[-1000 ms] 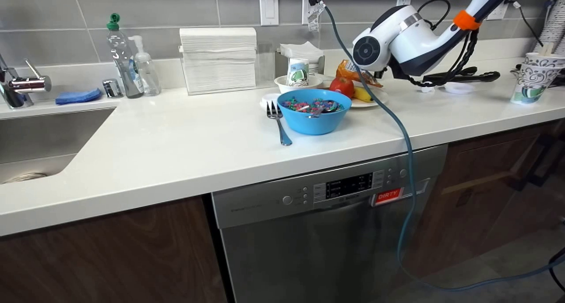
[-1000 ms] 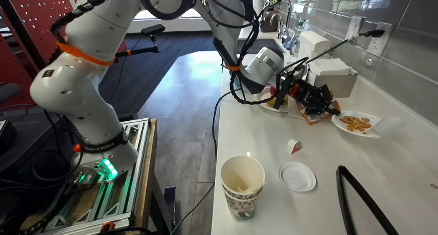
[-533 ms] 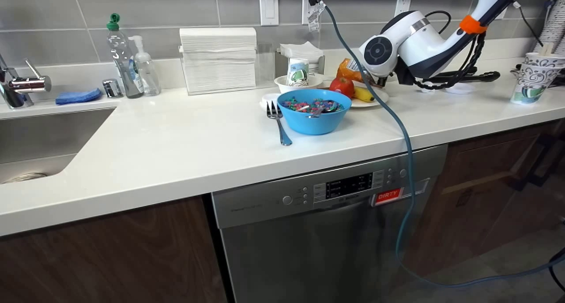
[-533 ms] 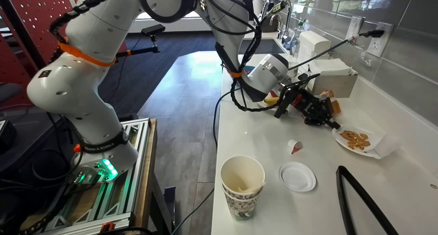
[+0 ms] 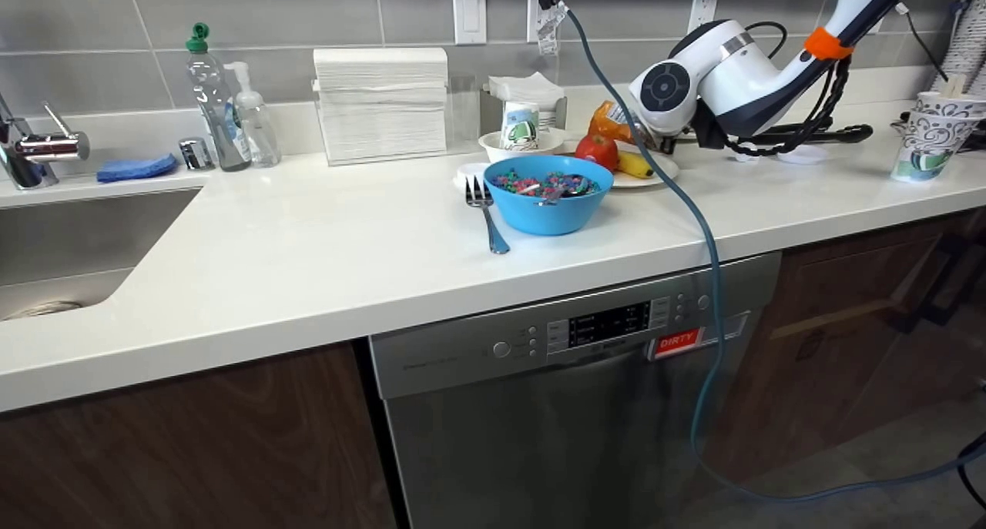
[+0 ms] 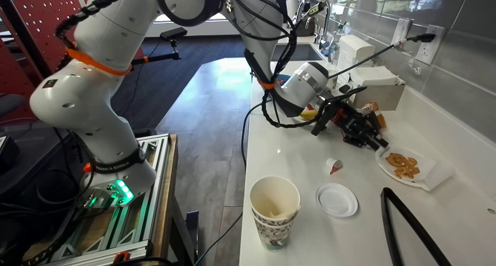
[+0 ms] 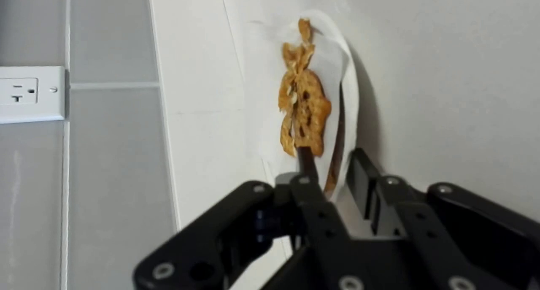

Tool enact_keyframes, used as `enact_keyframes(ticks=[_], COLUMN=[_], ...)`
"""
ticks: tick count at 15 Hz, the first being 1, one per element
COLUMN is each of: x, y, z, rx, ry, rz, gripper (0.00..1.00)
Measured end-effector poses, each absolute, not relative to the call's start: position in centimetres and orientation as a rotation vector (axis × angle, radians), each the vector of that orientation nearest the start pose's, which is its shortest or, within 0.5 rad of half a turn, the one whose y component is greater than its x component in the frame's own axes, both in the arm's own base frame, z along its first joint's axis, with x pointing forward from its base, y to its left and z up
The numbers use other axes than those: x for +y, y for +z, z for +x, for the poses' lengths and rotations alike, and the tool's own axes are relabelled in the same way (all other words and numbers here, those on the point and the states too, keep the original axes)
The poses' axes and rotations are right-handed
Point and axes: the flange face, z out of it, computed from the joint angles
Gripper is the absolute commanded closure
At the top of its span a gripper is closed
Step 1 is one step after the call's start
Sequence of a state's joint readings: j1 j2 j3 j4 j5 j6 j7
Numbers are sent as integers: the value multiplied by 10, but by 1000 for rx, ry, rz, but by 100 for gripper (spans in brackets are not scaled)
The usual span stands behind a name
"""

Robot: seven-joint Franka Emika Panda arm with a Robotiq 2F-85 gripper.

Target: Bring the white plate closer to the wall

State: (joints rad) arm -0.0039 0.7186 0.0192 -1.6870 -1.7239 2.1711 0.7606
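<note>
— What's the grey stuff at the left in the wrist view?

— That's the wall (image 7: 118, 155). It has big tiles and a white plug box (image 7: 31, 93). It's all on the left side of the claw (image 7: 332, 157).

— And next?

— A white strip (image 7: 201, 79) under the tiles, also left of the claw.

— So where's the white plate (image 7: 351, 91)?

— Right by the claw tips, reaching out ahead of them. From here it looks long and thin, and its long way runs beside the wall. There's paper (image 7: 263, 112) on it, and brown food bits (image 7: 310, 108) just ahead of the claw.

— Is the claw holding it?

— No, I don't think so. It's spread a little, with the rim between its two fingers. I can't tell if they touch it.

— What's on the right of the claw?

— More of the counter (image 7: 443, 70).

— Which way should the plate go?

— Left, I think! The wall is beside the claw, not in front. So I'd guess it should squeeze the rim, then slide sideways. Tip it, and the food might fall off.
</note>
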Motion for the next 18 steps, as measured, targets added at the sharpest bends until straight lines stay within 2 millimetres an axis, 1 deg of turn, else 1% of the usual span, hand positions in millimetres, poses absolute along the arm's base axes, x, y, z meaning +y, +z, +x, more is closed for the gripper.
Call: enact_keyframes(ticks=[1,2,3,4,5,6,9,11,14,18], x=[-30,-30,-30,-31,-31,-30,-25,-25,-35,-45], y=[192,192,193,195,198,201,210,221,246,282], z=[683,683,683,684,684,685,680,670,652,631], rx=[536,535,535,532,530,529,527,517,446,359], ry=[344,344,344,347,350,353,333,244,90,-35], rz=[1862,1861,1861,1859,1859,1859,1885,1945,2046,2239], gripper=[43,37,27,14,5,1,0,0,0,0])
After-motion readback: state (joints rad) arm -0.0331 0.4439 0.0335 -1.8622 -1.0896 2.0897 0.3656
